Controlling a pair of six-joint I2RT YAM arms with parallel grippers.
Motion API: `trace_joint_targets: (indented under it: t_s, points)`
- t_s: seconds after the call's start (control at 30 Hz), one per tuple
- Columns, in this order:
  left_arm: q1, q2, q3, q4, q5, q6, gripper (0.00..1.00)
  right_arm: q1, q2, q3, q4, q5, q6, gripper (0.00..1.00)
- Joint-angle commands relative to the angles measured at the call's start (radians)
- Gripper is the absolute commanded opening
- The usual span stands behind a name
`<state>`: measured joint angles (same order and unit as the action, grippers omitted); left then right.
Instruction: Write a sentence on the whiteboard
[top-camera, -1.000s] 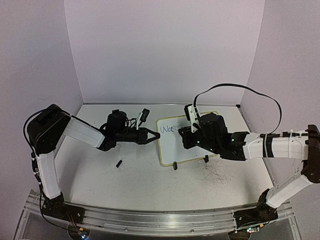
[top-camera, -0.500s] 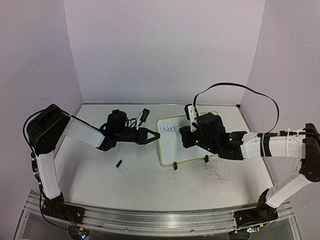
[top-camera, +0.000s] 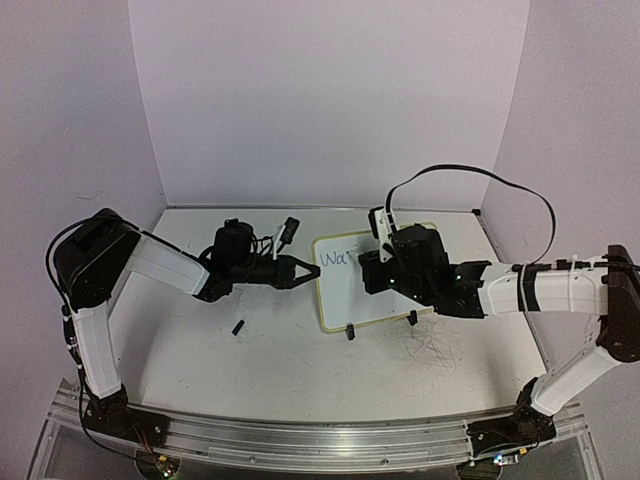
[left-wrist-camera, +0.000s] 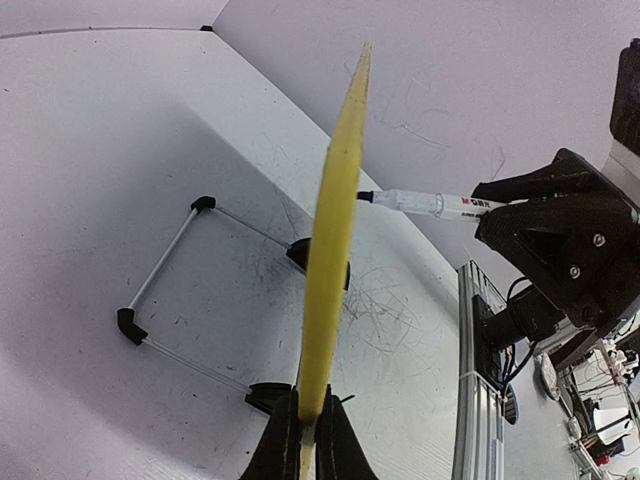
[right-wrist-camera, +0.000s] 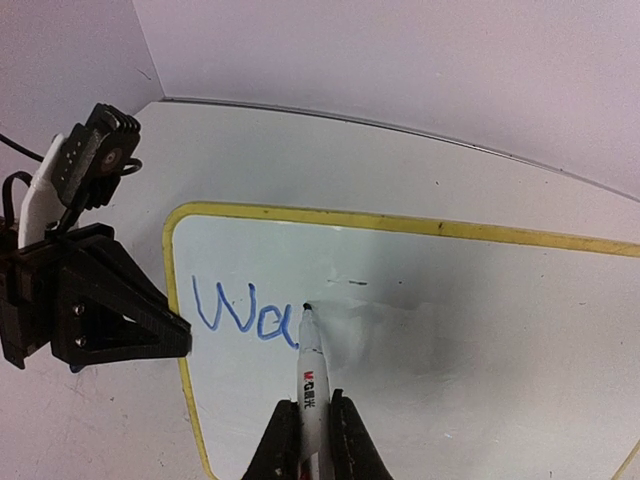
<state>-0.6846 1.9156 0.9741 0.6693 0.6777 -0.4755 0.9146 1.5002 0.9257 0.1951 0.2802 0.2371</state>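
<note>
Right, nearest my right wrist camera, at the bottom middle of the frame, my right hand is clamped narrow on the marker. The barrel points up the frame so the tip meets the whiteboard squarely. The tip looks to be touching the white face just right of the sentence, which is only a blue "Wa"; I judge the next stroke starts there.

At the left of that frame my left hand comes in from the side. Its own camera shows its fingers shut on the board's yellow edge at the bottom of the frame, I'd say to stop the board sliding or rocking under the pen.

Beyond it a wire stand runs out across the counter, seemingly propping the face toward the pen.

From above, the board sits mid-frame between both hands, near the back wall.
</note>
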Motion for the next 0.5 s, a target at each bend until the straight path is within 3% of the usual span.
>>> trace_joint_targets:
  t_s: [0.0, 0.47]
  points:
    - [-0.010, -0.038, 0.018, -0.049, 0.010, -0.005, 0.00, -0.005, 0.011, 0.025, 0.028, 0.028, 0.014, 0.00]
    - [-0.010, -0.036, 0.023, -0.052, 0.011, -0.001, 0.00, -0.005, -0.010, 0.004, -0.009, 0.024, 0.034, 0.00]
